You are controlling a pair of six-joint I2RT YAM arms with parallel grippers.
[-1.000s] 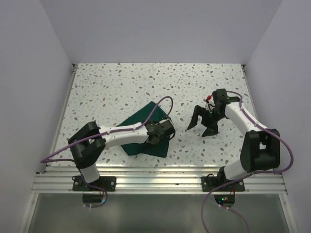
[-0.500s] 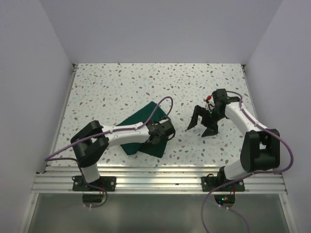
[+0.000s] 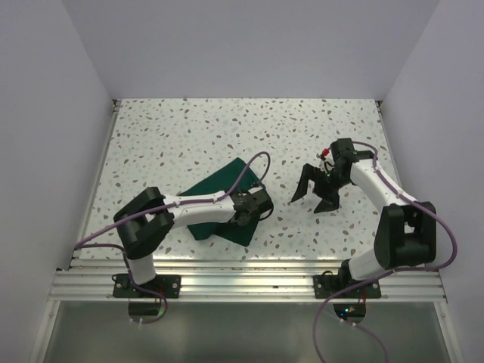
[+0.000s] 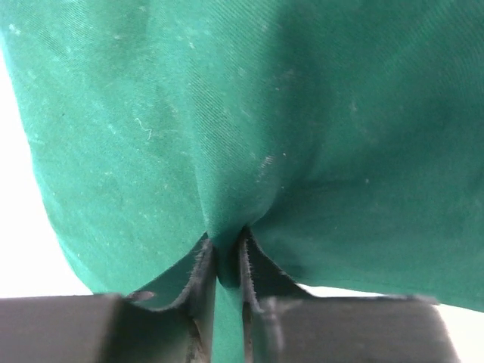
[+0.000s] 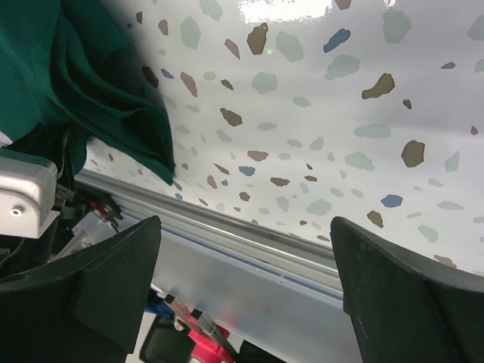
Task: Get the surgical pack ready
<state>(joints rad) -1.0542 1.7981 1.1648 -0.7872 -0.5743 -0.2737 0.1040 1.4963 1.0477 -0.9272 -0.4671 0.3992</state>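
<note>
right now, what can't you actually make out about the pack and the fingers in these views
- Top external: the left arm covers the near-right part of the surgical pack and the pinch on it.
- Left wrist: cloth fills the frame. The left fingers pinch a fold, but the layer count is unclear and the pack edges are cut off.
- Right wrist: only a pack corner shows, cut off at the frame's top-left, beside the open right fingers.

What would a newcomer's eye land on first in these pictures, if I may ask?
The dark green surgical pack stands out against the speckled table, lying left of centre towards the near edge. The left gripper is shut on a fold of it, with the cloth pinched tight in the wrist view. The right gripper hangs open over bare tabletop to the pack's right, apart from it.
</note>
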